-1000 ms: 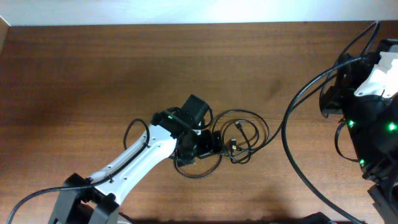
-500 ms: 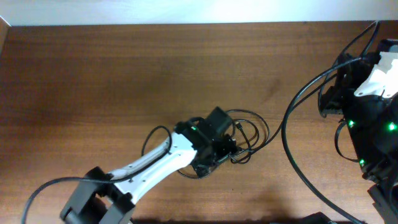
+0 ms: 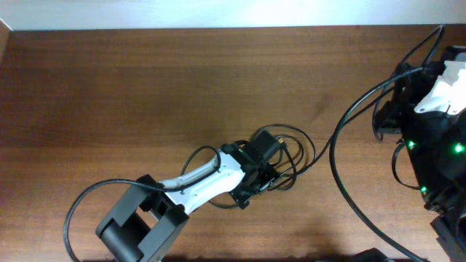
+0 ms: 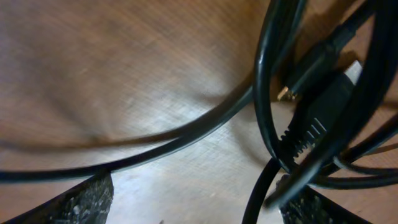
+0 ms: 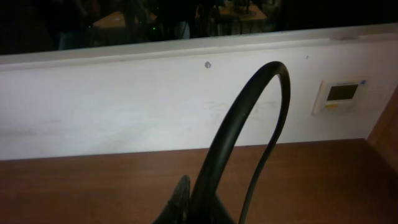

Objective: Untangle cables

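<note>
The cables (image 3: 297, 154) are thin black cords lying in tangled loops on the brown table, right of centre. My left gripper (image 3: 263, 177) is low over the left part of the tangle and hides some of it. In the left wrist view its jaws (image 4: 199, 202) are open, with cable strands (image 4: 186, 134) crossing between the fingertips. A black USB plug (image 4: 323, 106) and a small metallic-tipped plug (image 4: 285, 93) lie at the right. My right gripper (image 5: 186, 205) is shut on a black cable, held up far from the tangle and facing the wall.
The right arm (image 3: 437, 102) stands at the table's right edge with thick black cables looping onto the table near the tangle. A white wall (image 5: 124, 118) with a small panel (image 5: 339, 94) runs along the far table edge.
My left arm has swung right and down, moving the gripper from the left edge of the tangle onto it. The cable loops shifted slightly. The right arm has not moved.
</note>
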Robot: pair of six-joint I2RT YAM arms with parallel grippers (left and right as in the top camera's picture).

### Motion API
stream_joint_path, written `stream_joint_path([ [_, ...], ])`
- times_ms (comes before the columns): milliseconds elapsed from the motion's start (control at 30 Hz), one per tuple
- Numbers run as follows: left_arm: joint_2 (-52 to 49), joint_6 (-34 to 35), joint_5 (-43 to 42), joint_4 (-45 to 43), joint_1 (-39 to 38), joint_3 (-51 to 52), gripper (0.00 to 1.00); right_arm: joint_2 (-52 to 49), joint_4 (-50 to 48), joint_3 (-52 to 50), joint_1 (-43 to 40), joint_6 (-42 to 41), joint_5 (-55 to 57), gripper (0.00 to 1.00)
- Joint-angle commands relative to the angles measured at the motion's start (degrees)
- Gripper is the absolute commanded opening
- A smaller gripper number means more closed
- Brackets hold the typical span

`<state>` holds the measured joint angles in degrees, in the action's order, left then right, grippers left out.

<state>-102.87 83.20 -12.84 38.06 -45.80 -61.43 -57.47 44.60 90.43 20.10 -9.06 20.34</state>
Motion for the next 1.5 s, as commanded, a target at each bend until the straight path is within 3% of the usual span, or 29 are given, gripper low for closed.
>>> stream_joint_path([
  [0, -1.33, 1.01, 4.09, -2.51, 0.0, -0.48, 0.86, 0.24, -0.44, 0.63, -0.31, -0.48, 0.7, 0.04],
  [100, -1.33, 1.01, 5.79, -4.87, 0.11, -0.48, 0.84, 0.22, -0.44, 0.63, -0.31, -0.46, 0.7, 0.04],
  [300, -1.33, 0.98, 8.39, -5.53, 0.13, -0.48, 0.54, 0.24, -0.33, 0.63, -0.31, -0.46, 0.7, 0.04],
  [433, -1.33, 0.98, 9.22, -5.7, 0.79, -0.48, 0.49, 0.22, -0.28, 0.63, -0.31, -0.46, 0.66, 0.04],
  [933, -1.33, 0.48, 9.25, -5.68, 11.47, -0.48, 0.4, 0.28, 1.18, 0.66, -0.31, -0.44, -0.37, 0.04],
  [1467, -1.33, -0.59, 9.22, -3.28, 24.37, -0.48, 0.48, 0.28, 1.75, 0.66, -0.31, -0.46, -0.61, 0.04],
])
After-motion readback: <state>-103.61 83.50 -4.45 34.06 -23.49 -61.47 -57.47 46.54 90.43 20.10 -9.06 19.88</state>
